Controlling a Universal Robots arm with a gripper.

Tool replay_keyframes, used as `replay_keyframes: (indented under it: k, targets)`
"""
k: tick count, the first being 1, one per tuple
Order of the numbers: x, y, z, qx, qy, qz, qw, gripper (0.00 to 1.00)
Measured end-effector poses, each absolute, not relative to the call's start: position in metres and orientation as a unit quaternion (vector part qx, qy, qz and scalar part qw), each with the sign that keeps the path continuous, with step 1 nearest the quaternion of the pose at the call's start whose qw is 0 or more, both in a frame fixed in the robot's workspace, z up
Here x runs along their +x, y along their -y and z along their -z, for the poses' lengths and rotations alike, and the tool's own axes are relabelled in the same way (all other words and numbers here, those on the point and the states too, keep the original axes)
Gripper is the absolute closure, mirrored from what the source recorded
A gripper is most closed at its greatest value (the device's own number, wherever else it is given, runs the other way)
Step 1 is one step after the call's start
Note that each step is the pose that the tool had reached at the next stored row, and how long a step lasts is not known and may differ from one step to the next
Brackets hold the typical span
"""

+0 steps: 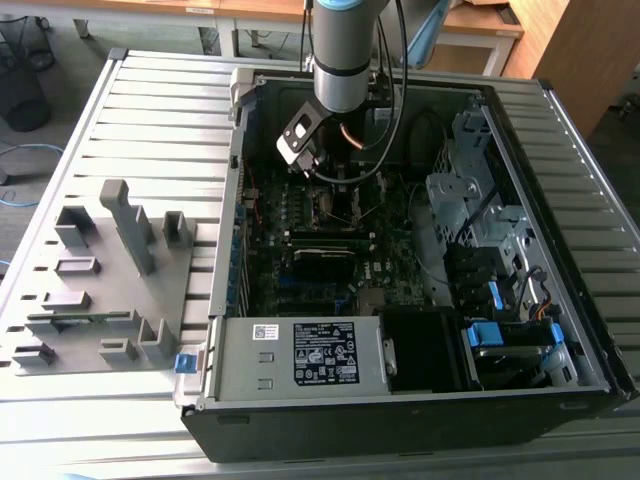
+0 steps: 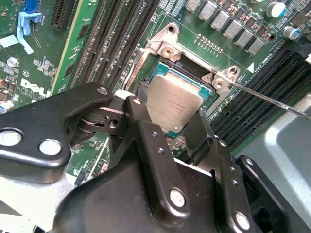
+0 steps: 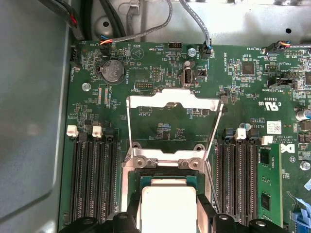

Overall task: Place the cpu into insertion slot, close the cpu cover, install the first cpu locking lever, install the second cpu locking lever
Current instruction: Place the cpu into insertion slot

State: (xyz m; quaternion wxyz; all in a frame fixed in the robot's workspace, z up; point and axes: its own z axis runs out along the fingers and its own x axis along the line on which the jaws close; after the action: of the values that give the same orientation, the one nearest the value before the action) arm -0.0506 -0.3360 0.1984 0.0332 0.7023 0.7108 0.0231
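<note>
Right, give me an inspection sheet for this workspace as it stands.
Surface: slatted grey table carrying an open computer case; green motherboard inside.
Job's things: cpu between the fingers, over the insertion slot, seemingly not seated; cpu cover swung open; thin lever rod standing free.
Clutter: grey fixture blocks on the table, at the exterior view's left.
Grippers: gripper shut on the cpu.
Cables: black cables run down the arm; wire leads plug into the board edge.
Surroundings: wooden desks and a wire basket beyond the table.
</note>
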Motion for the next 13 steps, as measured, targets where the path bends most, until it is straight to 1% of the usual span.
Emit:
replay_keyframes:
  k: [13]
  targets:
    - [-0.0505,0.3345,-0.1976,0.713,-0.7,-0.023,0.034,0.46]
